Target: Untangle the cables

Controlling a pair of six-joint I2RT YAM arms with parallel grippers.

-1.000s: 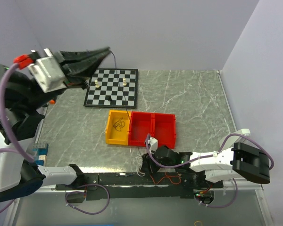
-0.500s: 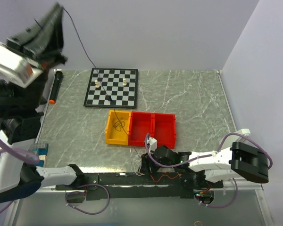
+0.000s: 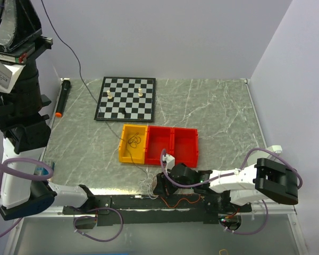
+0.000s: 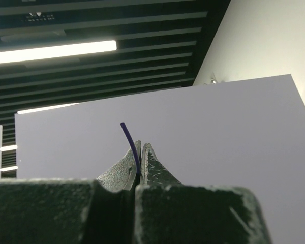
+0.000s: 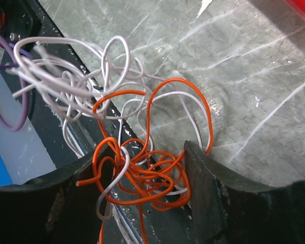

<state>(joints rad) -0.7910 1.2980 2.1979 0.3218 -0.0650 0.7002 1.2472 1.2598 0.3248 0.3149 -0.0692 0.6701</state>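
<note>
A thin dark cable [image 4: 128,133] is being pinched in the fully closed jaws of the left gripper [image 4: 141,147], raised at 10 o'clock. The right gripper [image 5: 145,157] is being held partly open astride the orange-and-white cable tangle [image 5: 142,178], which is overhanging the 6 o'clock edge of the table [image 3: 223,117]. Bare marble is lying open toward 3 o'clock.

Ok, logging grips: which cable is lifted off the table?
The dark bluish cable, pinched in the left gripper; the orange cable and white cable lie tangled below.

orange-and-white cables [image 5: 138,175], black-white chessboard [image 3: 126,99]
</note>
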